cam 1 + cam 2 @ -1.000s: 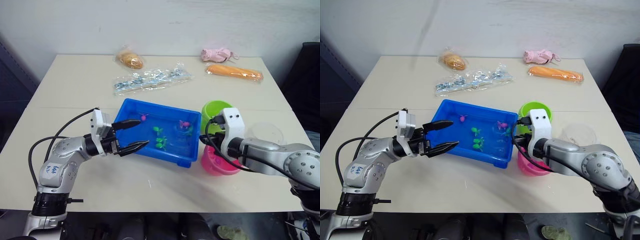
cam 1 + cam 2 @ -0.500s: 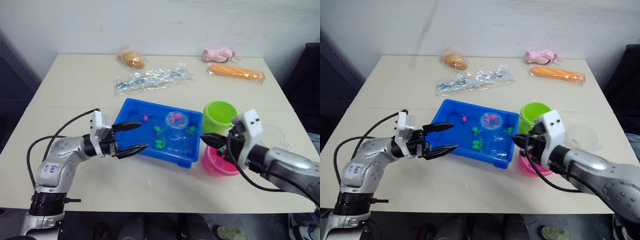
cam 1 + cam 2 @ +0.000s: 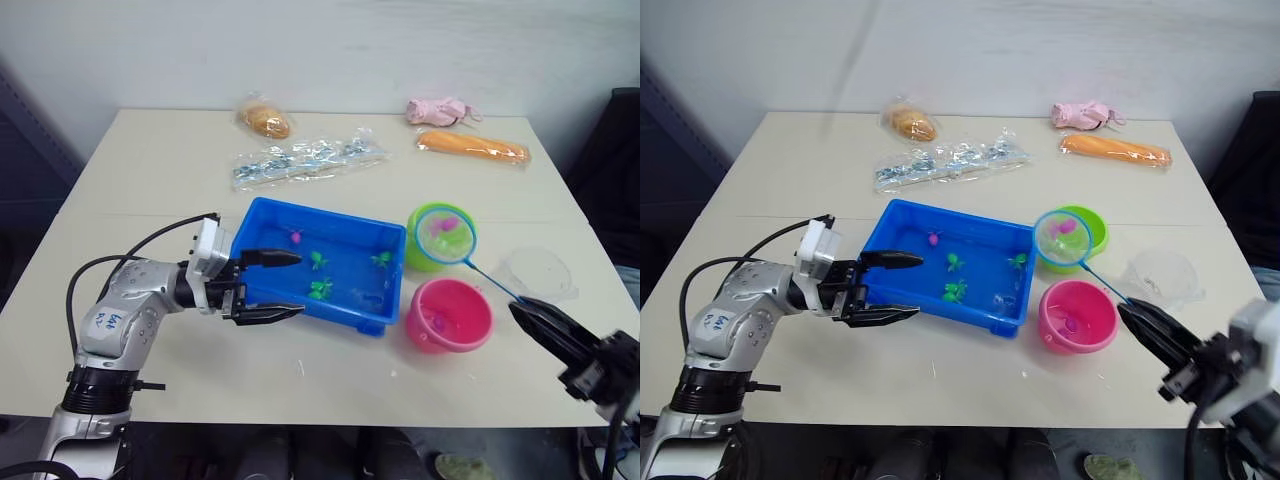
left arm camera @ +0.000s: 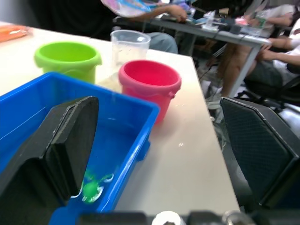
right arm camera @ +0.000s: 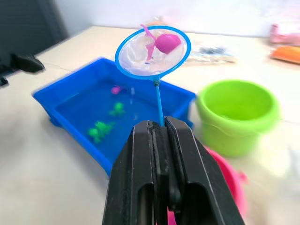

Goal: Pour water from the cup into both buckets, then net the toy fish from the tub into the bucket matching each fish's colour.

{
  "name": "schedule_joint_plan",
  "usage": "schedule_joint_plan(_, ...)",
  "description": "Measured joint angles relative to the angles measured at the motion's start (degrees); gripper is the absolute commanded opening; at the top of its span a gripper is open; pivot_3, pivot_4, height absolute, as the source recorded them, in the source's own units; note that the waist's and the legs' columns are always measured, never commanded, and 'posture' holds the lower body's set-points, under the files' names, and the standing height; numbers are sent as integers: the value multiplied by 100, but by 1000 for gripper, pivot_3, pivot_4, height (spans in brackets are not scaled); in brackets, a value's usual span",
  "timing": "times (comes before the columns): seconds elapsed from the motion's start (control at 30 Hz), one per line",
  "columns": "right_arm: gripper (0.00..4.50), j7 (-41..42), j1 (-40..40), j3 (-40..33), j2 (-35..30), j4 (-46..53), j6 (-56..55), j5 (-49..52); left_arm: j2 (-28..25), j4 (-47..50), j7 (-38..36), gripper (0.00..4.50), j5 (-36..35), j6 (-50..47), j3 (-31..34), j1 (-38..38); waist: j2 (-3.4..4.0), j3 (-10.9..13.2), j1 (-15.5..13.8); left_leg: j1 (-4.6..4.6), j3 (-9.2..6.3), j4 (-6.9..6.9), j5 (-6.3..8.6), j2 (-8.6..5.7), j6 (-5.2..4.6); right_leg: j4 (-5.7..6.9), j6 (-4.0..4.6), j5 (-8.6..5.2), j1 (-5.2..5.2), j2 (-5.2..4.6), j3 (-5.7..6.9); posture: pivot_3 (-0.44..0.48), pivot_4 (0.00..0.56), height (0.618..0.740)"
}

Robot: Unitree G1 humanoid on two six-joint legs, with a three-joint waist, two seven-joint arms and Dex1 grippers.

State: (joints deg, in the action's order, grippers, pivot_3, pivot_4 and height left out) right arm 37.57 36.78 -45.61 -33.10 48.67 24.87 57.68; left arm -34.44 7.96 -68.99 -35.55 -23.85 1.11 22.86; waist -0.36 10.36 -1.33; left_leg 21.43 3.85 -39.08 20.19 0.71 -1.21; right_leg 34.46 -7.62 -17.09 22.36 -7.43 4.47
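My right gripper (image 3: 522, 311) is shut on the thin handle of the net (image 3: 445, 235). The blue hoop is held in the air and, in the eye views, overlaps the lime green bucket (image 3: 415, 250). A pink fish (image 5: 167, 42) lies in the mesh. The pink bucket (image 3: 450, 315) stands just in front of the green one, pink fish inside. The clear cup (image 3: 540, 272) stands to their right. The blue tub (image 3: 300, 211) holds water, three green fish (image 3: 322, 290) and one pink fish (image 3: 296, 238). My left gripper (image 3: 298, 284) is open at the tub's near left corner.
Along the table's far side lie a bagged bread roll (image 3: 262, 120), a clear packet (image 3: 300, 160), a pink soft toy (image 3: 440, 108) and an orange package (image 3: 470, 145). Seated people (image 4: 234, 42) at another table show in the left wrist view.
The net rose out of the tub with a pink fish and swung right, to the green bucket. My right arm drew back to the near right. The left gripper edged closer to the tub.
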Motion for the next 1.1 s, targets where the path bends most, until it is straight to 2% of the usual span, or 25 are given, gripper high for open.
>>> schedule_joint_plan(0.1, 0, 479, 354, -148, 356, -148, -577, -477, 71, -13, -69, 4459, -7, -3, -65, 151, 0, 0, 27, -14, 5, 1, 1, 5, 4, 5, 3, -2, 0, 3, -7, 0, 150, 740)
schedule_joint_plan(0.2, 0, 1254, 759, -183, 671, -637, -1615, -1497, 144, -147, -150, 4459, -6, 16, -123, 260, 5, -3, 2, -19, 7, 2, 2, 4, 7, 1, 11, -6, 1, 5, -8, 0, 150, 740)
schedule_joint_plan(0.43, 0, 1913, 682, 264, 871, -1945, -3557, -3240, 267, -237, -177, 4459, -1, 21, -219, 320, 5, -3, 14, -22, 11, 0, 0, 3, 11, 12, 11, -6, 4, 2, -15, 0, 150, 740)
schedule_joint_plan(0.53, 0, 1902, 477, 438, 854, -2428, -4267, -3781, 281, -236, -174, 4459, 1, 22, -220, 320, 6, -3, 16, -23, 12, 0, -3, 3, 16, 19, 12, -7, 5, 2, -16, 0, 150, 740)
schedule_joint_plan(0.77, 0, 1273, -37, 479, 588, -3306, -6025, -5170, 286, -198, -96, 4459, 2, 22, -218, 302, 6, -4, 9, -25, 10, -1, -7, 2, 23, 20, 14, -8, 5, 1, -15, 0, 150, 740)
schedule_joint_plan(1.1, 0, 227, -249, 395, 197, -3764, -7780, -6617, 316, -148, 72, 4459, 0, 21, -217, 221, 7, -4, 16, -29, 11, -4, -11, 2, 27, 27, 16, -9, 3, 2, -16, 0, 150, 740)
